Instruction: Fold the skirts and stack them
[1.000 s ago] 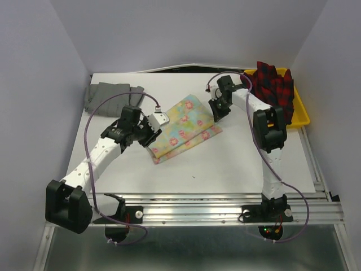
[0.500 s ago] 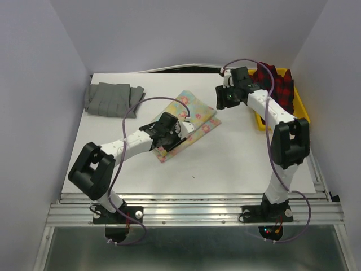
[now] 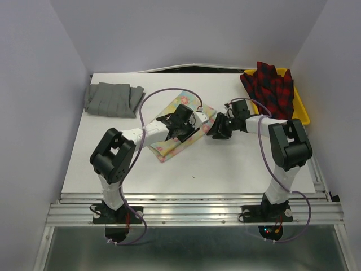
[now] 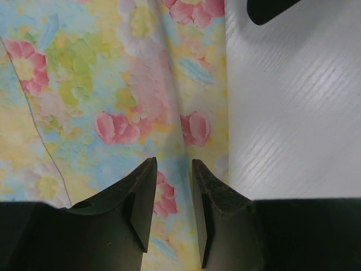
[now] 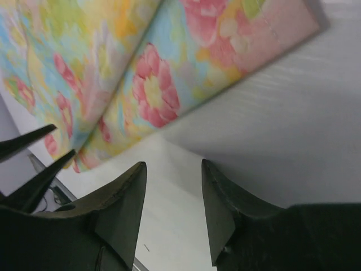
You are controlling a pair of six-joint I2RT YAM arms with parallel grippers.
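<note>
The floral skirt (image 3: 179, 129) lies folded in a narrow strip at the table's middle. My left gripper (image 3: 189, 121) hovers low over its right half, jaws a little open with the cloth (image 4: 113, 84) flat under them and nothing held (image 4: 174, 164). My right gripper (image 3: 217, 129) is low just right of the skirt's right end, open and empty (image 5: 173, 165), with the skirt's edge (image 5: 130, 68) ahead of it. The grey pleated skirt (image 3: 113, 99) lies folded at the back left. The red plaid skirt (image 3: 271, 84) is heaped on the yellow tray (image 3: 303, 112).
The tray stands at the back right corner against the table's right edge. The two grippers are close together over the floral skirt's right end. Cables loop above both arms. Grey walls enclose the table on three sides.
The left arm has swung right over the floral skirt, which is folded about as before. The right gripper has come down from near the tray to the skirt's right end.
</note>
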